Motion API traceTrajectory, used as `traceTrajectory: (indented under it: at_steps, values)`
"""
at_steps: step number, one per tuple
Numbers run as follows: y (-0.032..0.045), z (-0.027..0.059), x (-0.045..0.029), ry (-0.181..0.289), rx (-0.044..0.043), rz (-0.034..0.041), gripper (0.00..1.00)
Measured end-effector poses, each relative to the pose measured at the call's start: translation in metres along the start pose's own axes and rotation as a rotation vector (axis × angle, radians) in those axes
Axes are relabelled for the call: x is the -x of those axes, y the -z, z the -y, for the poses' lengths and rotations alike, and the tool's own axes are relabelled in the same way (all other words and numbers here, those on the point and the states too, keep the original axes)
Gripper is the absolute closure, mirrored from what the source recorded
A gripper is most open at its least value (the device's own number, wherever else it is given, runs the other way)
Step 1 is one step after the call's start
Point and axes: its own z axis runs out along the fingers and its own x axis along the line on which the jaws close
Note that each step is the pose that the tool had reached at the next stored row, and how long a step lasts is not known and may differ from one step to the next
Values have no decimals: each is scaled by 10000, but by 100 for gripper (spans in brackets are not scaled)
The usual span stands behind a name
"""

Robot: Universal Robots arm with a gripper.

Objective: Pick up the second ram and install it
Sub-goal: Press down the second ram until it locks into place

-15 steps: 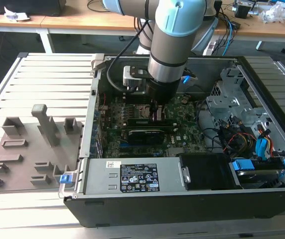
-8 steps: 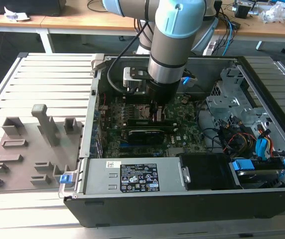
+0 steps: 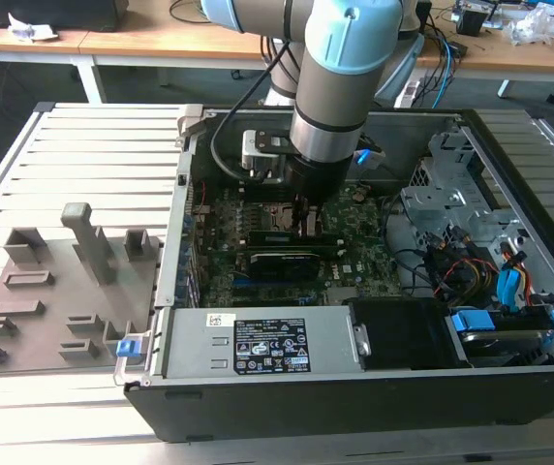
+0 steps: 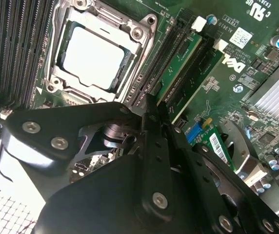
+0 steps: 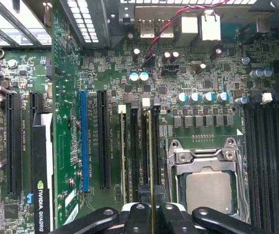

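The second ram is a thin green stick seen edge-on, standing in a black memory slot beside the silver CPU socket. My gripper straddles its middle, one black finger on each side, shut on it. In the second wrist view the same ram runs along its slot up to my gripper. In the exterior view my gripper reaches down into the open computer case onto the motherboard.
Another green stick with a white label stands in a slot two rows over. A black graphics card lies close by. Case walls, a power supply, a drive cage and cables surround the board. A grey fixture tray sits at the exterior view's left.
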Motion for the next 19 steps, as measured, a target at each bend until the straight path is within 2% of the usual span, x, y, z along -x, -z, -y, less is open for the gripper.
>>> traceTrajectory:
  at_steps: [9,16,17,19]
  values:
    - [5,-1,0,163,11,-12,86]
    - [-30,5,0,175,3,0,85]
    - [-20,1,-1,170,10,-10,79]
    - [56,-4,3,169,10,-10,79]
